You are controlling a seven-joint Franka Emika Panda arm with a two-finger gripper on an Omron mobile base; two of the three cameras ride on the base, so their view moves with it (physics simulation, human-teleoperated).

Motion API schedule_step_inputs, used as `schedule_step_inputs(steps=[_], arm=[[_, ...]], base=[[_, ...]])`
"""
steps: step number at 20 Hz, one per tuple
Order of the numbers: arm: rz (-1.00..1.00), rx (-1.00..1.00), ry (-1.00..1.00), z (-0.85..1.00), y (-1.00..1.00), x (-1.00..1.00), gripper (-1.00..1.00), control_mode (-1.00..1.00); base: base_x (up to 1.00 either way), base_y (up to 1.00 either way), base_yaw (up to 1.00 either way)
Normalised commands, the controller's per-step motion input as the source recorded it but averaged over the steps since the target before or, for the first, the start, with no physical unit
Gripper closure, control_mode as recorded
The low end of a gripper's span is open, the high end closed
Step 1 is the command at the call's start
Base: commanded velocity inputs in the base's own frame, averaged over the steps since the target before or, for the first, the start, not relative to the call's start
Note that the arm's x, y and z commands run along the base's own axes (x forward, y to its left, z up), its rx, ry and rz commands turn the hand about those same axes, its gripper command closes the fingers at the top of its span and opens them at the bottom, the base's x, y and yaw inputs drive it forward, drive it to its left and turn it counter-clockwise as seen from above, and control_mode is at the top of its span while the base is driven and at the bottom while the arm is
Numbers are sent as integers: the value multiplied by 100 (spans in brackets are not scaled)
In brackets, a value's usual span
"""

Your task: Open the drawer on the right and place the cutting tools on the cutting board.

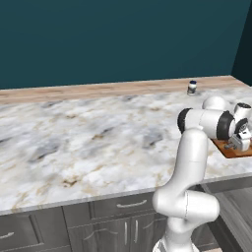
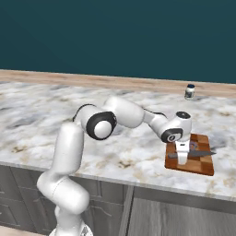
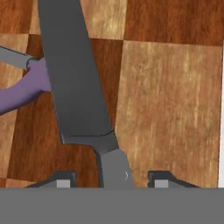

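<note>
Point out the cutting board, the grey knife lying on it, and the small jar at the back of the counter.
cutting board (image 2: 203, 166), right base view, on its bare near right corner.
grey knife (image 3: 74, 78), hand view, on the broad blade.
small jar (image 2: 189, 91), right base view, on its body.

Even bright light, soft shadows, slightly blurry

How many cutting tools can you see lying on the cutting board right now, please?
2: a grey knife lying on the cutting board between the open gripper fingertips, and a purple-handled tool partly under its blade. Others may be hidden.
</note>
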Motion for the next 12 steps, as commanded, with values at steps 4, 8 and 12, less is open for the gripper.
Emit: schedule_step_inputs(steps=[4,8,12], arm=[[0,0,0,48,0,-4,-100,-100],[0,-1,-3,96,5,-15,-100,-100],[0,-4,-3,100,21,-44,-100,-100]], base=[[0,0,0],[0,0,0],[0,0,0]])
